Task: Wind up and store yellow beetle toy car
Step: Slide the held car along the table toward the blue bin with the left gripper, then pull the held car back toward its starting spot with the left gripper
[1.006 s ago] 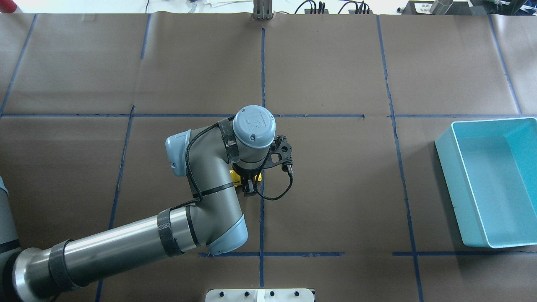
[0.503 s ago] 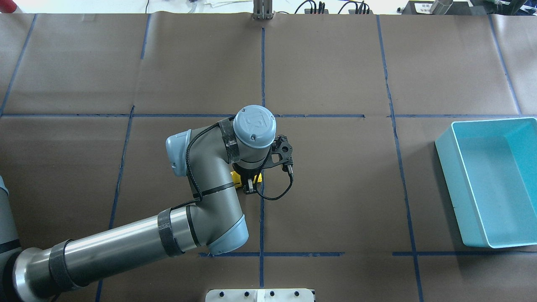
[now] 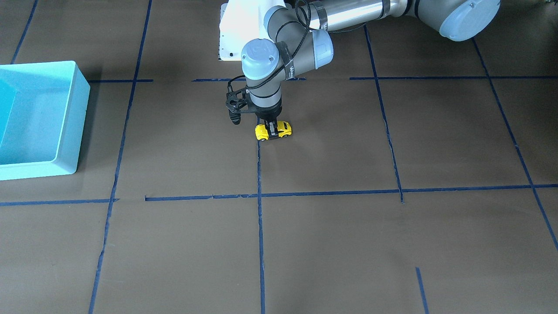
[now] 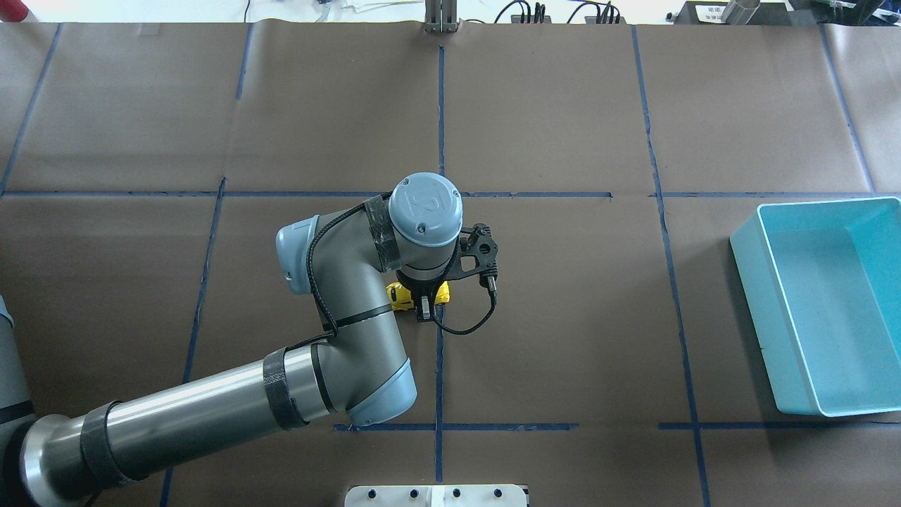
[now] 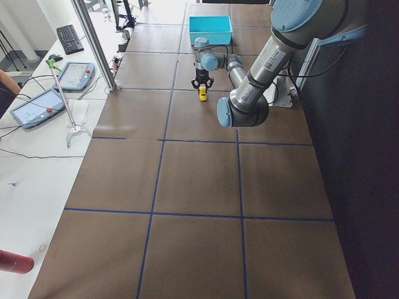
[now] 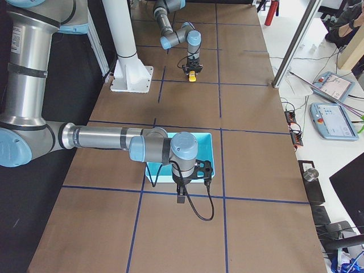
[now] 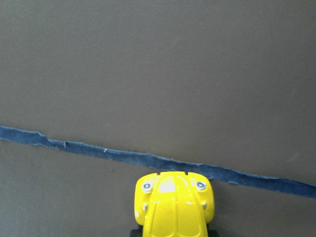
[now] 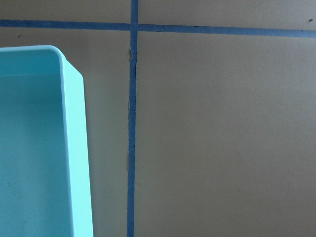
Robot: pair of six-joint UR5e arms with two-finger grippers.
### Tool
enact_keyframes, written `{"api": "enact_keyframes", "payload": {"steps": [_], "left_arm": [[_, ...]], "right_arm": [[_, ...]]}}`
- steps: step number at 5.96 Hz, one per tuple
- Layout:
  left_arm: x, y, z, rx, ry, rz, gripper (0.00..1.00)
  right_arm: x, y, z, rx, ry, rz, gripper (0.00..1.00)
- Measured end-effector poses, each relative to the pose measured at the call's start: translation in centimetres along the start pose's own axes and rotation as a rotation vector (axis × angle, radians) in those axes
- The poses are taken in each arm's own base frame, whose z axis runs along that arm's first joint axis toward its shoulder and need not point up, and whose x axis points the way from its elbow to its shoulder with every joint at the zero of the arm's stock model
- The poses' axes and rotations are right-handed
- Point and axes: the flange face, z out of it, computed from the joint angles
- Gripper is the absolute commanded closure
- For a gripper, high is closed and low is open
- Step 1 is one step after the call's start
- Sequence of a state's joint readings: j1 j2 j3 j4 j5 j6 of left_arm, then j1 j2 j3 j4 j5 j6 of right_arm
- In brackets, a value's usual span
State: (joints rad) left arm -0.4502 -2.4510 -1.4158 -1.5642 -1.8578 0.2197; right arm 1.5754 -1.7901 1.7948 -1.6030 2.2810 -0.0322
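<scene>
The yellow beetle toy car stands on the brown table beside a blue tape line, near the table's middle. My left gripper points straight down and is shut on its body, one dark finger across its side. From overhead, the wrist covers most of the car, and the gripper shows just below it. The left wrist view holds only the car's rounded yellow nose. My right gripper hangs by the corner of the turquoise bin, seen only from the side, so I cannot tell its state.
The turquoise bin sits at the table's right end, open side up, nothing visible inside; its rim fills the right wrist view's left. Blue tape lines grid the brown paper. A white mounting plate lies at the near edge.
My left wrist has shifted slightly right and away from the robot. The car has moved with it, more of its yellow body now showing to the right of the fingers.
</scene>
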Motion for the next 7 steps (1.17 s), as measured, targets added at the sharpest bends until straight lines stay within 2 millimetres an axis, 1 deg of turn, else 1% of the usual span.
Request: {"api": "enact_keyframes", "payload": {"steps": [2, 4, 5, 7], "left_arm": [[0.2, -1.3, -1.4, 0.131, -0.028, 0.057, 1.0], [0.9, -2.5, -2.1, 0.224, -0.036, 0.097, 1.0], [1.4, -3.1, -1.9, 0.239, -0.036, 0.143, 1.0], [1.6, -3.5, -1.2, 0.234, -0.035, 0.232, 1.0]], "right_arm": [[0.0, 0.0, 0.0, 0.0, 0.0, 0.0, 0.0], [0.1, 0.0, 0.1, -0.001, 0.0, 0.001, 0.0], [0.1, 0.0, 0.1, -0.001, 0.0, 0.002, 0.0], [0.1, 0.0, 0.1, -0.002, 0.0, 0.002, 0.0]]}}
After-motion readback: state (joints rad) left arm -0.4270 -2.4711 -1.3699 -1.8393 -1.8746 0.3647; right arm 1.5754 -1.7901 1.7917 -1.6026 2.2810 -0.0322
